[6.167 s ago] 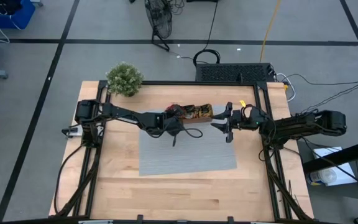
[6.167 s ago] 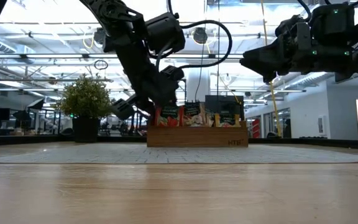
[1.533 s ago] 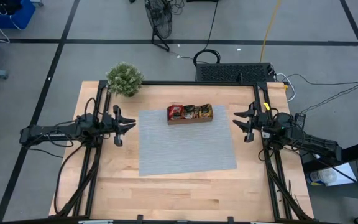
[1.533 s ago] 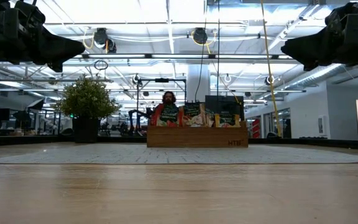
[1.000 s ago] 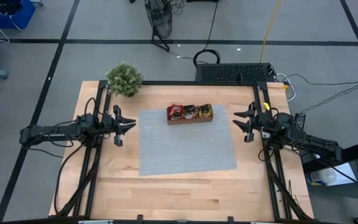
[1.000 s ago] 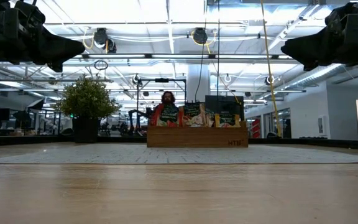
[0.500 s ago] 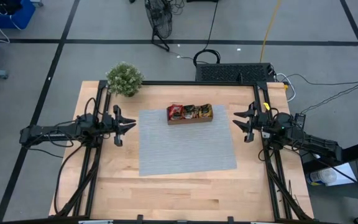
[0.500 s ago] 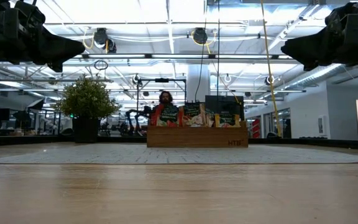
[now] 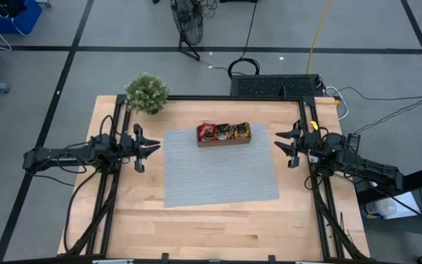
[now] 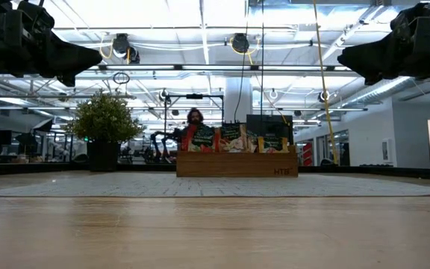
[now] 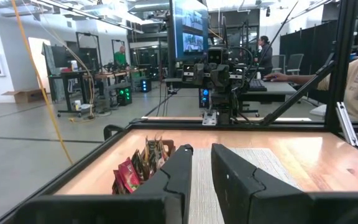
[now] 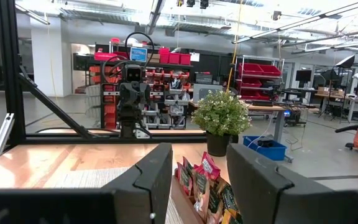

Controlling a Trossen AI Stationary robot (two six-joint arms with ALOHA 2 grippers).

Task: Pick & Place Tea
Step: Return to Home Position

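The tea packets (image 9: 224, 131), with red, green and orange-yellow wrappers, stand on edge in a brown wooden tray (image 10: 237, 164). The tray rests on the far edge of the grey mat (image 9: 220, 176). My left gripper (image 9: 152, 147) hovers level at the table's left edge, pointing at the mat. Its fingers (image 11: 182, 168) are a narrow gap apart with nothing between them. My right gripper (image 9: 280, 144) hovers level at the table's right edge, part open and empty. The packets (image 11: 143, 163) show in the left wrist view, and the same packets (image 12: 207, 186) in the right wrist view, well ahead of the fingers.
A potted plant (image 9: 146, 93) stands at the table's far left corner. Black frame rails (image 9: 116, 183) run along the table's left and right sides under the arms. In the low view both grippers, left (image 10: 88, 56) and right (image 10: 349, 58), hang high above the bare wood.
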